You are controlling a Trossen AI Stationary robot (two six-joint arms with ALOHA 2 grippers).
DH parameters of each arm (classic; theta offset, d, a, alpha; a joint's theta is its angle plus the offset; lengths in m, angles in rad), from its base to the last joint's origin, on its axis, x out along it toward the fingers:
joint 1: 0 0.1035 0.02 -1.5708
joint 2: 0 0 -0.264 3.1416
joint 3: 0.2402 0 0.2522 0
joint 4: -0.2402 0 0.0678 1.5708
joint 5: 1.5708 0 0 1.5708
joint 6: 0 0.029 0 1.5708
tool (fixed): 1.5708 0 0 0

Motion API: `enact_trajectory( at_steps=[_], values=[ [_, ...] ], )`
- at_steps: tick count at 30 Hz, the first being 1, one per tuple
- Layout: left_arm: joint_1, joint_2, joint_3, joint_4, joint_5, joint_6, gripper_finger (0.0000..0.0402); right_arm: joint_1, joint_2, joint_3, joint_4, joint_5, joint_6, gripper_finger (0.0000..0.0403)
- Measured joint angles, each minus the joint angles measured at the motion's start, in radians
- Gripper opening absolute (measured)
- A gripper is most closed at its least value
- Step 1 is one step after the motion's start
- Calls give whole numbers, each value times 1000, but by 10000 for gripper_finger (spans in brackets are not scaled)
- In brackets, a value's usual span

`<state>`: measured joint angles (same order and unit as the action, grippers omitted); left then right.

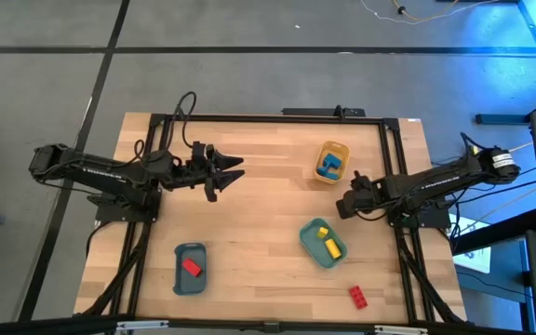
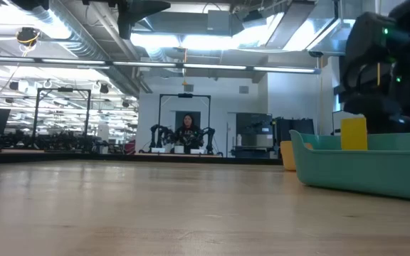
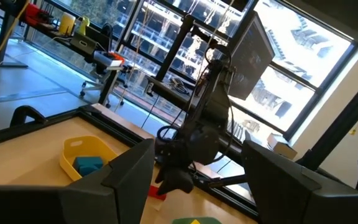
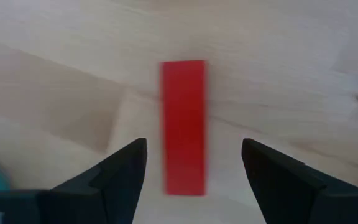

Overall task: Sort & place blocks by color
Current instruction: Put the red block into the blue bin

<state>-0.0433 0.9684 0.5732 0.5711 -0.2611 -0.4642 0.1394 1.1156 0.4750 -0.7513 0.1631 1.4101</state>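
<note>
Across the tabletop (image 1: 268, 214), the slate-blue tray (image 1: 189, 284) for reds lay well apart from my right jaws, which stood open astride a red block (image 4: 184, 124). An off-centre close could have knocked it askew. My left jaws hung open, idle.

The middle of the table (image 1: 259, 214) lies bare, open for passage from the far edge to the near one. Obstacles sit around it: a yellow tray (image 1: 332, 161) toward the far right, a teal tray (image 1: 322, 243) right of centre, a slate-blue tray (image 1: 190, 268) near the near-left corner, and a loose red block (image 1: 357, 297) by the near-right corner.
</note>
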Motion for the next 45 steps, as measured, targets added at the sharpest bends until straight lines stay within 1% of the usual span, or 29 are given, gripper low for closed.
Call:
enact_trajectory(
  at_steps=[4, 14, 16, 18, 20, 26, 27, 30, 36, 42, 45],
  values=[
    [0, 0, 0, 0, 0, 0, 234, -6, 0, -26, 2, -3, -1, 264],
    [0, 0, 0, 0, -7, 0, 234, -6, 1, -40, 9, -8, -1, 263],
    [0, 0, 0, 0, -7, 0, 234, -6, 1, -40, 9, -8, -1, 257],
    [0, 0, 0, 0, -7, -3, 234, -6, 1, -40, 9, -8, -1, 241],
    [0, 0, 0, 3, -8, -3, 234, -6, 2, -40, 9, -8, -1, 216],
    [0, 0, 0, 15, -7, -4, 234, -5, 1, -40, 8, -7, -5, 101],
    [0, 0, 0, 15, -6, -4, 234, -5, -1, -38, 8, -7, -7, 91],
    [0, 0, 0, 15, 16, -4, 234, 1, -7, -24, 4, -9, -55, 90],
    [0, 0, 0, 15, 19, -4, 234, 53, -71, 82, 10, 5, -130, 90],
    [0, 0, 0, 15, 20, -4, 234, 102, -113, 216, 45, 129, -216, 90],
    [0, 0, 0, 14, 42, -4, 234, 110, -110, 258, 101, 145, -269, 90]
  ],
)
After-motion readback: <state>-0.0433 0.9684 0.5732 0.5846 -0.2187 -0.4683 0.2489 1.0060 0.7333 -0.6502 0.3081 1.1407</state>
